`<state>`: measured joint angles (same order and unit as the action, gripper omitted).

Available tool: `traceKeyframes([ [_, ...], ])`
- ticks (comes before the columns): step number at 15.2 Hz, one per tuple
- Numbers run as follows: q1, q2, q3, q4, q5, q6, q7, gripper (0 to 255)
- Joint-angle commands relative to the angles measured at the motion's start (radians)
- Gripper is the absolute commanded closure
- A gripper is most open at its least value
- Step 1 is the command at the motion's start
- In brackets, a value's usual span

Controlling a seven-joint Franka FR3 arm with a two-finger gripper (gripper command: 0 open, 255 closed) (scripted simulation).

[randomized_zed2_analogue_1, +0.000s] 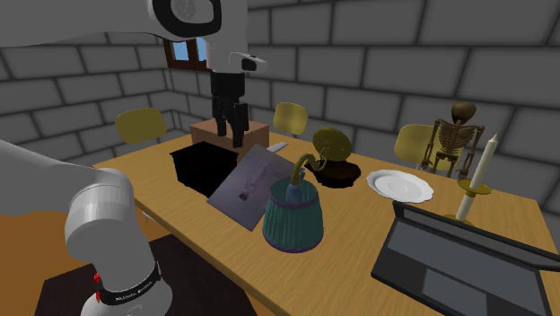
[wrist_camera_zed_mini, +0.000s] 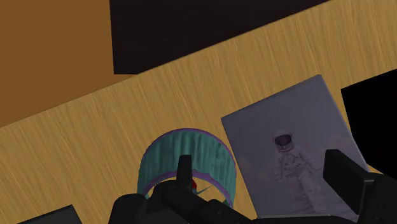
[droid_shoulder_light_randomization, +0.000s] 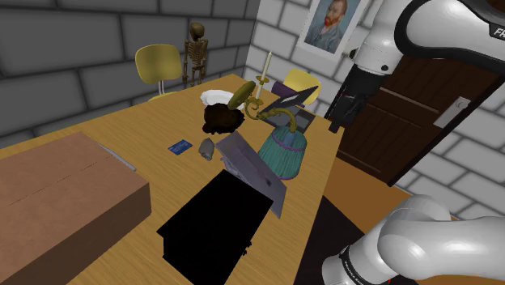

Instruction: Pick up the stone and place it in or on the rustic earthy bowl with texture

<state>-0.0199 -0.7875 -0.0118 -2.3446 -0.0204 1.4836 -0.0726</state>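
The gripper (wrist_camera_zed_mini: 260, 156) hung released above the table (droid_shoulder_light_randomization: 146, 129). Its two black fingers stood well apart and clasped nothing. In the wrist view, the teal lampshade (wrist_camera_zed_mini: 191, 162) and the astronaut picture (wrist_camera_zed_mini: 286, 137) lay below it.

**Task items**
- The stone (droid_shoulder_light_randomization: 207, 148) was a small grey angular lump. It lay on bare wood grain, well apart from the gripper.
- The bowl (droid_shoulder_light_randomization: 220, 120) was dark brown, rough and rounded. It stood near the stone, on the side away from the shoulder camera.

**Edges and open room**
- In the shoulder view, a blue card (droid_shoulder_light_randomization: 180, 146) lay flat to the left of the stone, with bare table between them.
- On the stone's other side, the upper edge of the astronaut picture was just beside it. This stiff grey rectangular panel leaned tilted against a black box (droid_shoulder_light_randomization: 214, 227).
- The ribbed, round lampshade stood beside the panel.
- A brown cardboard box (droid_shoulder_light_randomization: 57, 194) occupied the table's corner at the shoulder view's left.
- A white plate (droid_shoulder_light_randomization: 214, 97) lay beyond the bowl.
- In the second exterior view, a candle (randomized_zed2_analogue_1: 476, 171) and an open laptop (randomized_zed2_analogue_1: 467, 269) stood at the right.
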Motion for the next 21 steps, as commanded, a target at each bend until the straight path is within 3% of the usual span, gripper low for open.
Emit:
traceKeyframes([
  [1,0.0,0.0,0.0,0.0,0.0,0.0,0.0,0],
  [12,0.015,0.287,0.16,0.0,0.06,0.312,0.234,0],
  [21,0.011,0.608,0.266,0.134,0.009,0.508,0.44,0],
])
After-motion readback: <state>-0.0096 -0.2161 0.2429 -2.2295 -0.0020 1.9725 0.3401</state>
